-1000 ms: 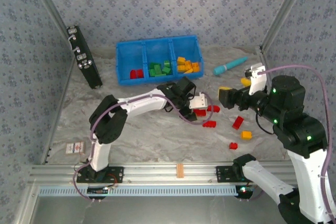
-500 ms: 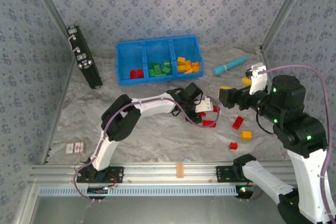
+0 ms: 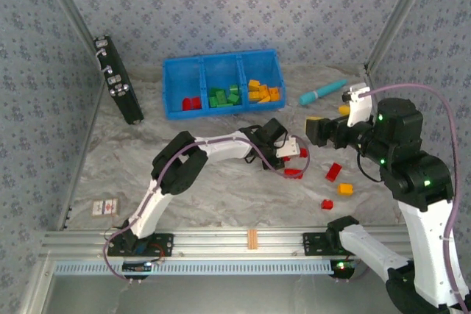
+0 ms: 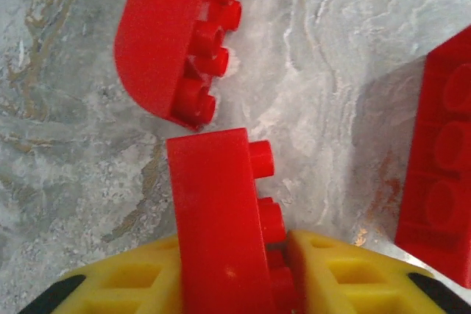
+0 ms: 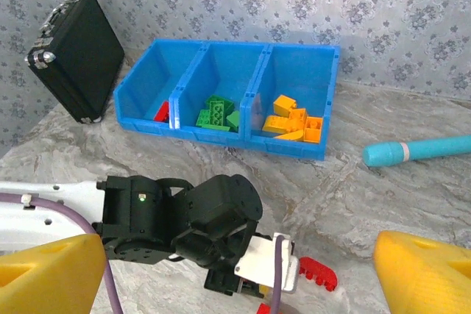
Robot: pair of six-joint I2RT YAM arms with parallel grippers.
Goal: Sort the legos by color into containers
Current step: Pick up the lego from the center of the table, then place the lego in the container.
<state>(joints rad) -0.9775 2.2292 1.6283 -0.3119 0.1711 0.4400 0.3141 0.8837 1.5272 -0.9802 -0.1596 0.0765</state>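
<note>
**Left hand clamps a red brick mid-desk**

The left hand (image 3: 290, 150) is down at the middle of the desk (image 3: 221, 193), and its wrist view tells it plainly: the two yellow fingers (image 4: 125, 284) are clenched on a red brick (image 4: 213, 218), one pressed to each side, studs facing right. Just beyond it lies a curved red brick (image 4: 165, 34) on its side, close by but apart. A third red brick (image 4: 441, 182) sits off to the right edge.

The right hand (image 3: 315, 131) hangs over the desk's right side, spread wide and grasping nothing; its yellow fingers (image 5: 48, 277) sit at the bottom corners of its own view.

At the back stands the bin (image 3: 221, 62): reds (image 3: 191, 103) in the left compartment, greens (image 3: 223, 96) in the middle, orange-yellows (image 3: 263, 92) in the right.

Loose on the desk's right half: a red (image 3: 333, 172), a small red (image 3: 326, 204) and an orange (image 3: 345, 189). A teal stick (image 3: 321, 93) lies right of the bin, and a black case (image 3: 116, 80) leans at far left.
</note>
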